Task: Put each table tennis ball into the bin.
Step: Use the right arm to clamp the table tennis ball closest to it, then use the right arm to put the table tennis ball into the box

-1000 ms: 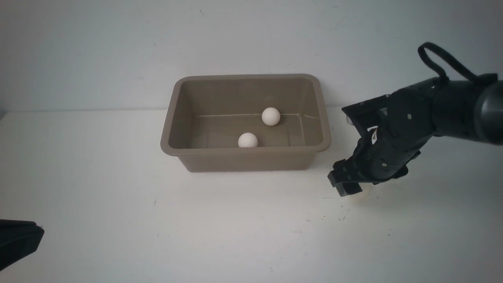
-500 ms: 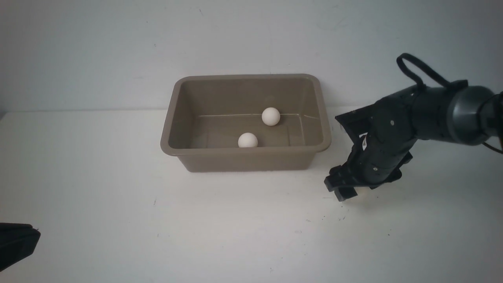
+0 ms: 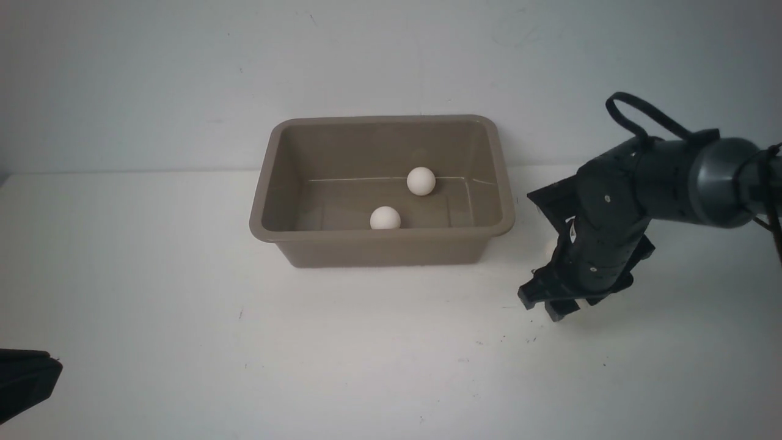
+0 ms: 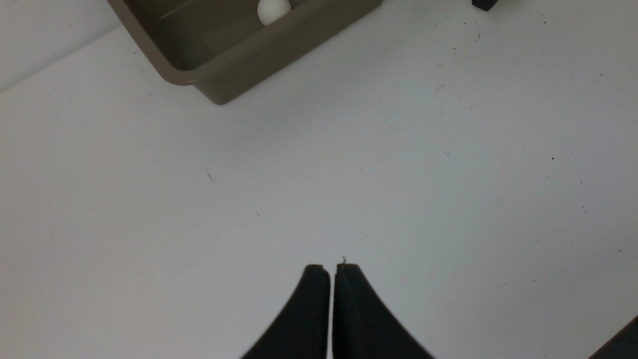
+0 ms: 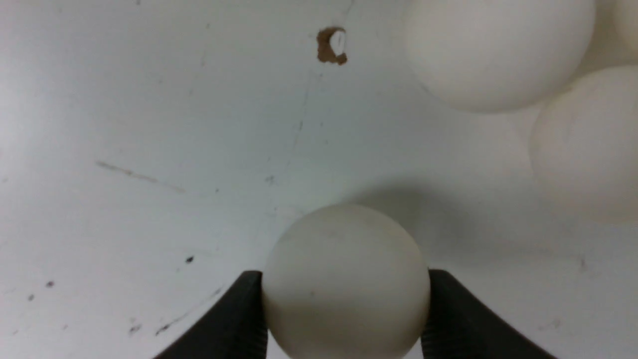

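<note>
Gently: with right claw [image 3: 548,304] pinching ball [image 5: 345,279] just right of bin [image 3: 379,249], lift straight, avoid nudging neighbouring balls [image 5: 498,50], then release low above bin.

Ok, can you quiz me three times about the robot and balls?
1. Where is the right gripper? A) right of the bin B) inside the bin C) left of the bin
2. How many balls lie in the bin? A) none B) two C) five
3. What is the right gripper doing? A) open and empty B) gripping the bin C) closed on a ball

1 A: it hangs past the bin's right end.
2 B: far ball and near ball.
3 C: both fingers touch the ball.
</note>
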Tool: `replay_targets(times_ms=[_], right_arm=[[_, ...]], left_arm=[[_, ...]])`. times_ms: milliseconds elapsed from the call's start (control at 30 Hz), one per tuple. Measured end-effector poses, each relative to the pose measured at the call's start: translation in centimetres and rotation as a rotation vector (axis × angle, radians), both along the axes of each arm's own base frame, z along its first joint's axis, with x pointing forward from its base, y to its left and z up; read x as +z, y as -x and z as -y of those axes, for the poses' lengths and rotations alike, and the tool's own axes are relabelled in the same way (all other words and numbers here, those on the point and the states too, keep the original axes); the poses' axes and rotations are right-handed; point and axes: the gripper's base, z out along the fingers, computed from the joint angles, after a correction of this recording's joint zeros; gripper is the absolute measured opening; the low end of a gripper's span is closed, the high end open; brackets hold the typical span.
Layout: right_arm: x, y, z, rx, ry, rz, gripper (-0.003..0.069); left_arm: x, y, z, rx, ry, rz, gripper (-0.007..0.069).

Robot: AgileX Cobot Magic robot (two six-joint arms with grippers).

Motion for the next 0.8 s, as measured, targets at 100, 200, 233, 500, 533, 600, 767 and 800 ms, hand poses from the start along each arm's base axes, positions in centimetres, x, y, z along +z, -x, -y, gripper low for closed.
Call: replay_targets(times_ms=[100,200,233,500,533,600,767,800], right_arm=[[2.6,0.7,-0.1,0.001,-0.048,0.019,0.036],[6.4,1.3,-0.2,0.016,-0.128,0.127,0.036],[7.4,1.3,-0.3,0.022,-0.149,0.166,0.036],[12.6,-1.4,-1.9,0.071,-0.224,0.353,0.036],[12.5,-1.7,-2.2,0.075,-0.22,0.343,0.036],[12.0,-2.8,-3.5,0.097,-0.212,0.322,0.036],[10.4,-5.5,-7.6,0.176,-0.216,0.31,0.036],[10.0,-6.1,-8.2,0.189,-0.214,0.306,0.036]], left_arm=[[0.0,0.0,0.0,0.0,0.0,0.0,-0.0004],[0.0,0.0,0.0,0.0,0.0,0.0,-0.0004],[0.0,0.0,0.0,0.0,0.0,0.0,-0.0004],[0.0,0.0,0.0,0.0,0.0,0.0,-0.0004],[0.0,0.0,0.0,0.0,0.0,0.0,-0.0004],[0.0,0.0,0.0,0.0,0.0,0.0,-0.0004],[-0.3,0.2,-0.1,-0.007,-0.02,-0.036,-0.0004],[-0.4,0.4,-0.2,-0.009,-0.028,-0.049,-0.0004]])
